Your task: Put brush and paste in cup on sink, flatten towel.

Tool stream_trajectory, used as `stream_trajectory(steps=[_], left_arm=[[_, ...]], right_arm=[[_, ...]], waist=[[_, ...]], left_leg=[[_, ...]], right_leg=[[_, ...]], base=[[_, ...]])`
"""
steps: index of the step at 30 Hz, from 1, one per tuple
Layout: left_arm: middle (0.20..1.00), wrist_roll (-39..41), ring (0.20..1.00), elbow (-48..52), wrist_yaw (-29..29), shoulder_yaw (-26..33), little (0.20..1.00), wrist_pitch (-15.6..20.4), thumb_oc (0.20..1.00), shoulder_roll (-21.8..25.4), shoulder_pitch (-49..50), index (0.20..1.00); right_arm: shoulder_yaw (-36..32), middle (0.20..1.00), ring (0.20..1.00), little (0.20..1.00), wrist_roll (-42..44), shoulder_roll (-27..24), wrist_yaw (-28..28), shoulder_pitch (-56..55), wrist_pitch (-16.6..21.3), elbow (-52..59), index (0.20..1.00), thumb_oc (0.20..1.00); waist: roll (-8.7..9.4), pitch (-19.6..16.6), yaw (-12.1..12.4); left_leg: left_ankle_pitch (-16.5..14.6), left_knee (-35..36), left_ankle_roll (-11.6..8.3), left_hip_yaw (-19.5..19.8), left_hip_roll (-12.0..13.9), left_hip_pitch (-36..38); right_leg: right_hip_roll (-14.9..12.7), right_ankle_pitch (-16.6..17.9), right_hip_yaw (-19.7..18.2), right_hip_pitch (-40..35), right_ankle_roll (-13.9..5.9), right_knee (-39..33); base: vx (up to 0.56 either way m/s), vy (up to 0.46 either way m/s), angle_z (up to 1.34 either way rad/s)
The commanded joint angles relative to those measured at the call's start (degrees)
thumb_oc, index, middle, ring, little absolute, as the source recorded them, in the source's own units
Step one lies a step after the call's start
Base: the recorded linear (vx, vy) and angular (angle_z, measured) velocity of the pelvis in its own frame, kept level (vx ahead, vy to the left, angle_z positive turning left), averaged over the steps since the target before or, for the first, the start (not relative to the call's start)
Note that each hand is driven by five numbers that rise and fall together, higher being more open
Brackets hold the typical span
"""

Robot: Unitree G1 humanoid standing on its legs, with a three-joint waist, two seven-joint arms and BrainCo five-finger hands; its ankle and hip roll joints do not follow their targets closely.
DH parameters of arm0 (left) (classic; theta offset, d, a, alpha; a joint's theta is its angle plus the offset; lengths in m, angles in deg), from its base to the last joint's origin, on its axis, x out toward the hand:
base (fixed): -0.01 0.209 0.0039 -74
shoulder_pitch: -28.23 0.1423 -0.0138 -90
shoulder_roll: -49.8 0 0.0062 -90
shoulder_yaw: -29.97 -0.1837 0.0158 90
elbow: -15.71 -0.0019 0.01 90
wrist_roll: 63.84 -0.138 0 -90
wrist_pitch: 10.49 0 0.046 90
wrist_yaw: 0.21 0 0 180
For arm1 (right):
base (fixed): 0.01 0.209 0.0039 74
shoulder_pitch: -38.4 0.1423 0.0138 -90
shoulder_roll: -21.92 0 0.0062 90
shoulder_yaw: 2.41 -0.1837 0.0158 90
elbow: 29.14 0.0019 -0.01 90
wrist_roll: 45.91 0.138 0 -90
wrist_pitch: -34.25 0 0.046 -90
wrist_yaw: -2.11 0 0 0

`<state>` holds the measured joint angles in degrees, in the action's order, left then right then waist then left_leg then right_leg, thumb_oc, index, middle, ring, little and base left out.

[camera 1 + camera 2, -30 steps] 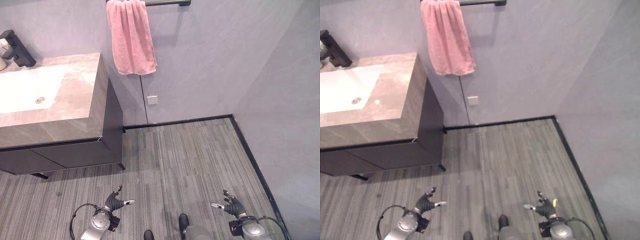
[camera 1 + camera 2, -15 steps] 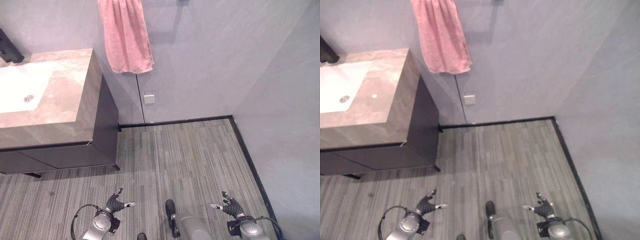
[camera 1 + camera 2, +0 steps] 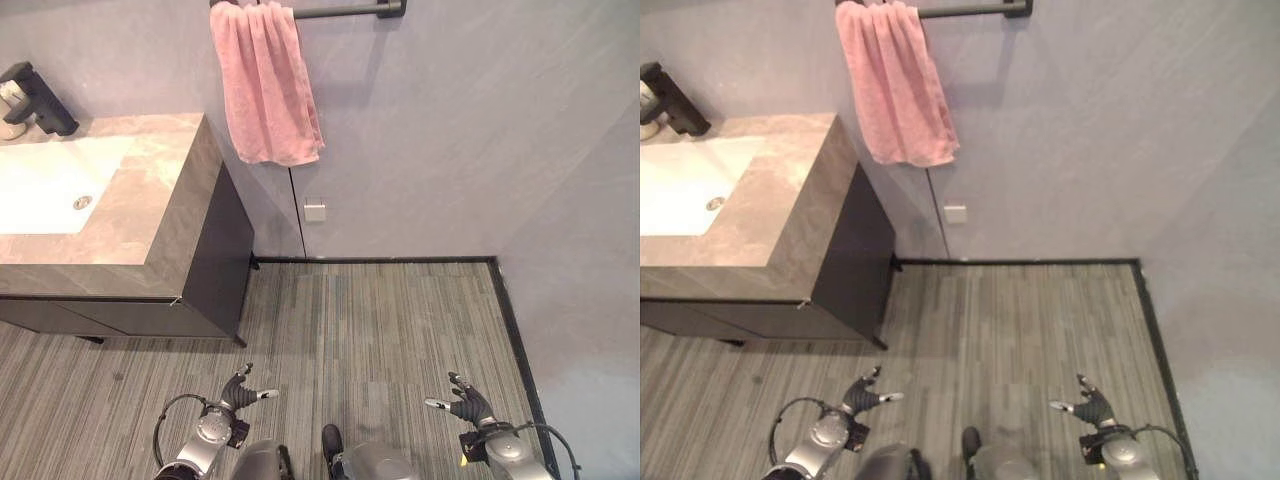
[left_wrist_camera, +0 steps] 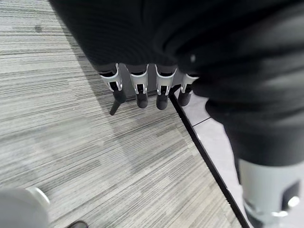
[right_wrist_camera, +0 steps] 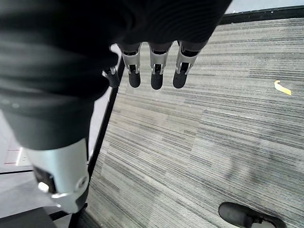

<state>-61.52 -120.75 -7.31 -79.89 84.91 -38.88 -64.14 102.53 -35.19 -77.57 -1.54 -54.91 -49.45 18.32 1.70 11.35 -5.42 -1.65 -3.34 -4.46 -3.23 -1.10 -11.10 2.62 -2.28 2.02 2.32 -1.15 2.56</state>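
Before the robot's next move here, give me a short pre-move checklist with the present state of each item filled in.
1. Left hand free, fingers relaxed over the grey striped floor: ok.
2. Right hand free, fingers relaxed, holding nothing: ok.
3. Pink towel hangs bunched toward one end of the dark wall bar, not spread flat: not ok.
4. Hands close enough to the towel or the marble-topped sink counter: not ok, both hang low, far from them.
5. Brush, paste and cup located: cannot tell; a pale object stands by the black faucet, unidentifiable.
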Motion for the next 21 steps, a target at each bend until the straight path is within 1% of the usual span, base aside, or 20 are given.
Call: stream_trajectory(steps=[1, 2, 3, 4, 5, 6, 7, 8, 9, 10, 11, 12, 13, 15, 16, 17, 18, 19, 20, 21], left_arm=[[1.000, 1.2, 1.000, 0.4, -2.0, 0.5, 1.000, 1.7, 1.000, 0.9, -1.0, 1.000], [1.000, 1.2, 1.000, 0.4, -2.0, 0.4, 1.000, 1.7, 1.000, 0.9, -0.9, 1.000], [1.000, 1.5, 1.000, 0.6, -2.1, 0.3, 1.000, 1.6, 1.000, 1.0, -0.8, 1.000], [1.000, 1.6, 1.000, 0.7, -2.2, 0.5, 1.000, 1.5, 1.000, 1.2, -0.4, 1.000], [1.000, 2.1, 1.000, 1.0, -2.3, 0.8, 1.000, 1.6, 1.000, 1.4, 0.3, 1.000], [1.000, 2.3, 1.000, 0.9, -2.2, 1.1, 1.000, 1.7, 1.000, 1.6, 0.6, 1.000], [1.000, 2.4, 1.000, 0.9, -2.2, 1.1, 1.000, 1.7, 1.000, 1.6, 0.6, 1.000], [1.000, 3.3, 1.000, 0.9, -2.5, 1.7, 1.000, 1.9, 1.000, 1.7, 1.0, 1.000], [1.000, 3.8, 1.000, 1.4, -2.3, 2.0, 1.000, 1.9, 1.000, 1.8, 1.4, 1.000], [1.000, 3.8, 1.000, 1.5, -2.3, 1.9, 1.000, 1.9, 1.000, 1.9, 1.4, 1.000], [1.000, 4.3, 1.000, 1.8, -2.3, 2.4, 1.000, 1.9, 1.000, 2.2, 1.5, 1.000], [1.000, 4.2, 1.000, 2.5, -2.3, 3.0, 1.000, 1.9, 1.000, 2.6, 1.6, 1.000], [1.000, 4.2, 1.000, 2.5, -2.3, 3.0, 1.000, 1.8, 1.000, 2.6, 1.6, 1.000], [1.000, 4.5, 1.000, 3.8, -2.4, 4.3, 1.000, 1.7, 1.000, 3.4, 2.1, 1.000], [1.000, 4.6, 1.000, 5.3, -1.9, 4.6, 1.000, 1.7, 1.000, 4.3, 2.4, 1.000], [1.000, 4.6, 1.000, 5.3, -1.9, 4.7, 1.000, 1.6, 1.000, 4.3, 2.4, 1.000], [1.000, 3.3, 1.000, 5.2, -1.3, 4.0, 1.000, 1.3, 1.000, 4.7, 2.0, 1.000], [1.000, 3.3, 1.000, 5.2, -1.3, 4.0, 1.000, 1.3, 1.000, 4.7, 2.0, 1.000], [1.000, 2.4, 1.000, 4.8, -1.1, 3.6, 1.000, 1.1, 1.000, 4.7, 1.6, 1.000], [1.000, 2.1, 1.000, 4.6, -1.0, 3.5, 1.000, 1.1, 1.000, 4.8, 1.3, 1.000]], right_arm=[[0.3, 1.000, 1.000, 1.000, -1.9, -2.3, -1.2, -2.5, 1.7, 2.4, 1.000, 1.000], [0.3, 1.000, 1.000, 1.000, -1.9, -2.2, -1.3, -2.6, 1.7, 2.4, 1.000, 1.000], [0.4, 1.000, 1.000, 1.000, -2.3, -2.2, -1.4, -2.2, 1.5, 2.1, 1.000, 1.000], [0.7, 1.000, 1.000, 1.000, -2.7, -2.2, -1.3, -2.0, 1.2, 1.9, 1.000, 1.000], [1.2, 1.000, 1.000, 1.000, -3.5, -2.4, -0.9, -1.6, 1.0, 2.4, 1.000, 1.000], [1.7, 1.000, 1.000, 1.000, -3.8, -1.8, -0.6, -1.2, 0.8, 2.4, 1.000, 1.000], [1.7, 1.000, 1.000, 1.000, -3.8, -1.8, -0.6, -1.2, 0.8, 2.4, 1.000, 1.000], [0.9, 1.000, 1.000, 1.000, -3.2, -0.9, -0.7, -1.4, 0.6, 2.5, 1.000, 1.000], [0.4, 1.000, 1.000, 1.000, -2.7, -0.4, -0.6, -1.8, 0.6, 2.7, 1.000, 1.000], [0.4, 1.000, 1.000, 1.000, -2.7, -0.4, -0.6, -1.8, 0.5, 2.7, 1.000, 1.000], [0.1, 1.000, 1.000, 1.000, -2.1, 0.3, -0.7, -1.7, 0.4, 2.6, 1.000, 1.000], [0.6, 1.000, 1.000, 1.000, -2.2, 1.1, -0.4, -0.5, 0.4, 2.6, 1.000, 1.000], [0.6, 1.000, 1.000, 1.000, -2.2, 1.2, -0.4, -0.5, 0.4, 2.6, 1.000, 1.000], [1.8, 1.000, 1.000, 1.000, -3.3, 1.8, 0.0, 0.7, 0.2, 3.4, 1.000, 1.000], [2.3, 1.000, 1.000, 1.000, -4.0, 2.1, 0.6, 1.1, 0.3, 4.2, 1.000, 1.000], [2.3, 1.000, 1.000, 1.000, -4.0, 2.1, 0.6, 1.1, 0.3, 4.2, 1.000, 1.000], [2.2, 1.000, 1.000, 1.000, -4.1, 1.8, 1.0, 0.5, 0.7, 5.0, 1.000, 1.000], [2.1, 1.000, 1.000, 1.000, -4.1, 1.7, 1.0, 0.5, 0.7, 5.1, 1.000, 1.000], [1.9, 1.000, 1.000, 1.000, -3.6, 1.7, 1.0, 0.1, 0.8, 5.0, 1.000, 1.000], [1.8, 1.000, 1.000, 1.000, -3.4, 1.8, 0.9, -0.2, 0.9, 5.1, 1.000, 1.000]], waist=[[-1.31, -0.9, -0.6], [-1.11, -0.9, -0.7], [-1.59, -1.1, -0.5], [-2.01, -1.2, -0.1], [-2.41, -1.7, -0.1], [-2.98, -2.7, 0.7], [-2.87, -2.7, 0.8], [-2.86, -3.4, 0.6], [-2.82, -3.6, 0.6], [-2.70, -3.7, 0.8], [-2.70, -3.9, 0.8], [-2.94, -3.7, 0.9], [-2.90, -3.7, 1.0], [-3.01, -3.0, 2.2], [-3.43, -1.6, 1.5], [-3.40, -1.6, 1.5], [-4.00, -1.2, -0.2], [-3.88, -1.1, -0.2], [-3.94, -0.7, -1.4], [-3.71, -0.6, -1.7]], left_leg=[[8.2, 4.7, 1.13, 2.4, -0.4, -5.5], [8.5, 5.2, 1.15, 2.4, -0.6, -5.1], [9.5, 6.8, 0.64, 2.4, -0.3, -5.6], [10.7, 5.7, 0.41, 2.9, 0.2, -5.2], [10.3, 5.3, 1.13, 3.5, 0.4, -3.3], [10.4, 3.2, 1.51, 5.5, -0.1, -2.7], [10.3, 3.1, 1.55, 5.4, -0.1, -2.6], [8.9, 1.3, 2.73, 4.8, -1.7, -2.4], [7.8, 0.4, 3.47, 3.8, -2.4, -2.3], [7.6, 0.2, 3.54, 3.5, -2.5, -2.3], [6.6, -0.3, 4.32, 2.7, -3.0, -2.0], [5.0, -0.7, 5.11, 1.0, -3.3, -1.0], [5.0, -0.7, 5.12, 0.8, -3.3, -1.0], [3.6, 0.0, 5.62, -1.6, -2.6, 1.3], [3.3, 1.6, 5.92, -2.0, -2.0, 4.3], [3.3, 1.7, 5.91, -1.9, -2.1, 4.3], [2.8, 1.7, 6.14, 0.0, -2.5, 5.6], [2.7, 1.6, 6.13, 0.0, -2.6, 5.7], [2.3, 1.7, 6.42, 1.0, -3.1, 6.8], [2.1, 2.0, 6.57, 0.9, -3.3, 7.5]], right_leg=[[-2.4, -0.5, -9.2, -5.8, -1.81, -1.9], [-2.6, -0.7, -9.2, -5.9, -1.83, -1.9], [-3.2, -1.3, -10.1, -7.1, -2.24, -1.9], [-3.2, -1.6, -11.3, -8.1, -2.42, -1.8], [-3.2, -2.8, -12.4, -8.5, -2.64, -1.2], [-4.1, -3.5, -14.3, -9.1, -3.34, -1.2], [-4.2, -3.5, -14.4, -9.1, -3.37, -1.2], [-6.4, -3.8, -15.9, -9.2, -4.70, 0.4], [-7.4, -3.9, -16.2, -8.9, -5.29, 1.6], [-7.5, -4.0, -16.4, -8.8, -5.34, 1.7], [-8.1, -3.7, -17.3, -7.7, -5.70, 3.9], [-9.0, -1.5, -16.9, -4.9, -6.64, 8.1], [-9.0, -1.6, -17.1, -4.7, -6.65, 8.3], [-10.4, 2.6, -12.2, -0.9, -7.13, 13.5], [-10.3, 6.9, -9.7, 3.1, -8.00, 20.3], [-10.3, 6.8, -9.7, 3.2, -7.99, 20.5], [-5.2, 6.6, -12.6, 5.0, -7.96, 24.2], [-5.2, 6.3, -12.6, 5.1, -7.93, 24.7], [-2.3, 5.0, -13.3, 7.3, -7.47, 25.9], [-2.3, 4.3, -11.6, 8.0, -7.05, 25.0]], base=[[0.42, 0.092, -0.55], [0.30, 0.095, -0.07], [0.28, 0.108, -0.20], [0.39, 0.172, -0.48], [0.49, 0.261, -0.99], [0.38, 0.216, -1.10], [0.50, 0.339, -1.32], [0.35, 0.272, -0.98], [0.35, 0.274, -1.02], [0.20, 0.179, -0.86], [0.23, 0.235, -0.60], [0.23, 0.232, -0.26], [0.20, 0.202, -0.52], [0.15, 0.145, -0.87], [0.11, 0.131, -0.57], [0.18, 0.174, -0.30], [0.12, 0.070, 0.13], [0.19, 0.133, 0.43], [0.12, 0.087, 0.58], [0.18, 0.109, 0.60]])
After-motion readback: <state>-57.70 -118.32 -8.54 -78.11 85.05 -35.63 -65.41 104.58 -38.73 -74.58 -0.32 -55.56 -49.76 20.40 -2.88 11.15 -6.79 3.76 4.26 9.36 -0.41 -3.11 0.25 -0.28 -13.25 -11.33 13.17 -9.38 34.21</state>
